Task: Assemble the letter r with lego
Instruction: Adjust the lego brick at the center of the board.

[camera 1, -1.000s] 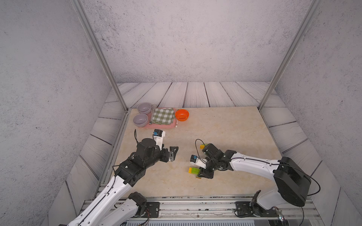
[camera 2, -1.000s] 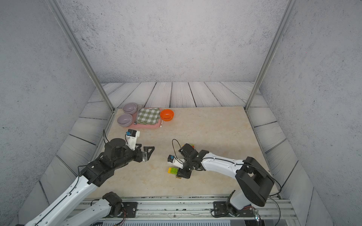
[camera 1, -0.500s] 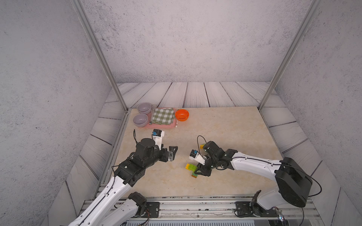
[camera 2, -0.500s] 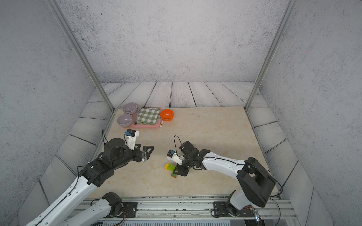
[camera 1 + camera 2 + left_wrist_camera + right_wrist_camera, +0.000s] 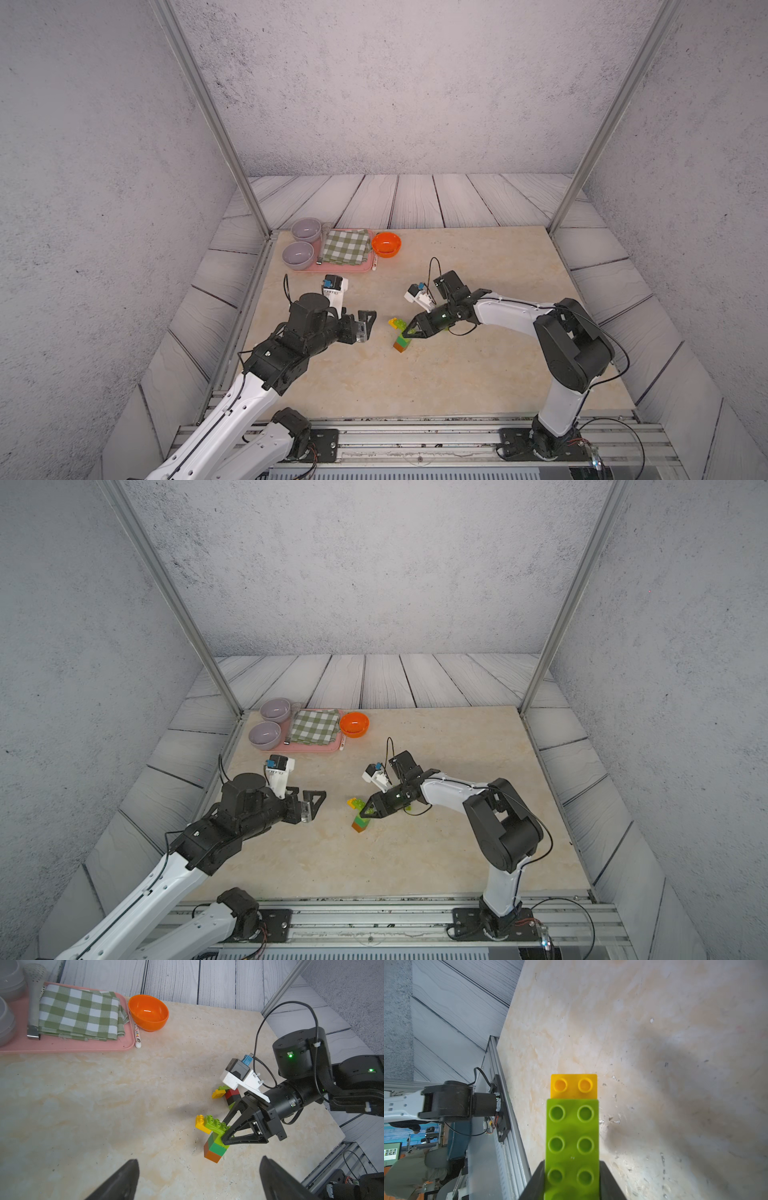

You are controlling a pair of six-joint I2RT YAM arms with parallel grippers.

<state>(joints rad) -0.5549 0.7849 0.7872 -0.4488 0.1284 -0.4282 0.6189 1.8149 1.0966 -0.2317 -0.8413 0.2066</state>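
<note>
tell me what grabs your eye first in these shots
A small tower of studded plastic bricks, orange-brown, green, lime and yellow, stands out mid-scene, its long lime green brick pinched in the right arm's jaws. A bright orange plastic bowl sits at the beige table's far edge beside a pink tray. The left arm's jaws hang open.

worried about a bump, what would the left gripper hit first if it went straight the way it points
Probably the lego stack, dead ahead of the open left gripper; the right gripper, shut on its lime brick, is just behind. Depth is hard to judge.
</note>
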